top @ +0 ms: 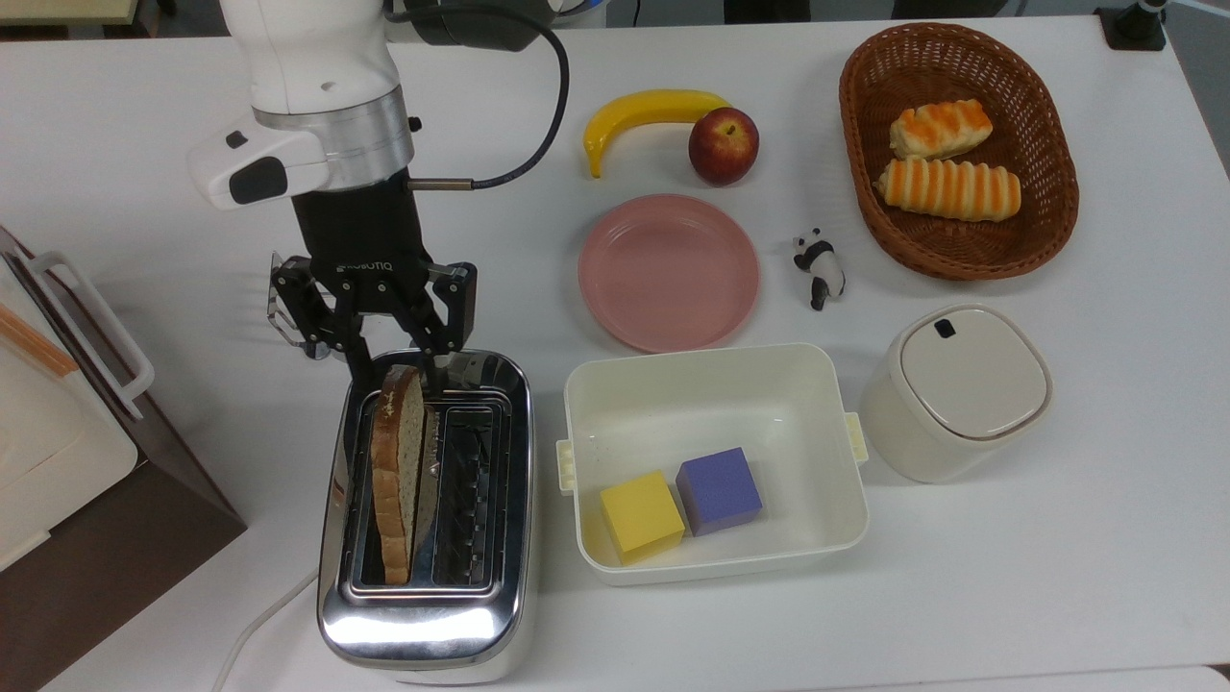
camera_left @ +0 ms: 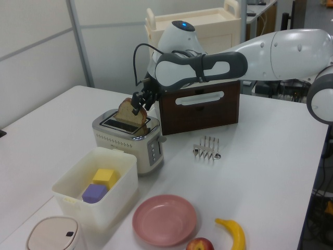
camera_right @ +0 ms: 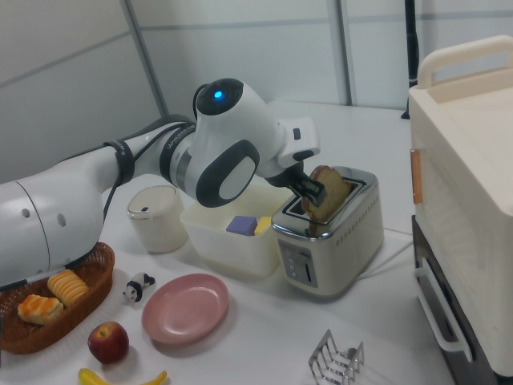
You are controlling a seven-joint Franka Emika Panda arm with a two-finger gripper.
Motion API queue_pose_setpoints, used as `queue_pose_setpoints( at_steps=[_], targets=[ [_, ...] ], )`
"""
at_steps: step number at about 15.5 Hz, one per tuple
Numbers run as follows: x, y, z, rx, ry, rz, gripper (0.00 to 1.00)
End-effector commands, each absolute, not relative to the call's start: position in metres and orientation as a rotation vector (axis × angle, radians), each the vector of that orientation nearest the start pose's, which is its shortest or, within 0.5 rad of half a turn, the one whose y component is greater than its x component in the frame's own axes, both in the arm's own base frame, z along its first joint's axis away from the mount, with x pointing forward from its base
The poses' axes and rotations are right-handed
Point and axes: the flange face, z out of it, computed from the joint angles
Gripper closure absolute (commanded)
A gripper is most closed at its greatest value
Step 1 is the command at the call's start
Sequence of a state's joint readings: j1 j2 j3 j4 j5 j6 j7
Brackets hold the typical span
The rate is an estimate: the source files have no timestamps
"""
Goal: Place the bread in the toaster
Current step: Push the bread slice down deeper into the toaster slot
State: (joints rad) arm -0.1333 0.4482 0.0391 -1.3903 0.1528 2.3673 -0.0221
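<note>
The chrome toaster stands at the table's front in the top view. The bread stands on edge in the slot on the top view's left, its upper part sticking out above the toaster. My gripper hangs over the toaster's far end, pointing down, open. One finger is on each side of the bread's far end, with a small gap on both sides. In the left view the gripper's fingers reach down around the bread's upper edge. In the right view the bread leans in the toaster.
A wire toast rack sits just behind the gripper. A white bin with a yellow and a purple cube is beside the toaster. A pink plate, banana, apple, panda figure, basket, white canister and brown box surround them.
</note>
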Motion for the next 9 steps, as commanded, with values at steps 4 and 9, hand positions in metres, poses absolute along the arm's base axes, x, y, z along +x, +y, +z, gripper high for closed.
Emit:
queue_pose_setpoints(
  at_steps=[4,9],
  targets=[
    [0.722,-0.072,0.528,-2.922,0.19,-0.837,0.83],
    [0.724,-0.071,0.531,-2.906,0.204,-0.855,0.9]
  ],
)
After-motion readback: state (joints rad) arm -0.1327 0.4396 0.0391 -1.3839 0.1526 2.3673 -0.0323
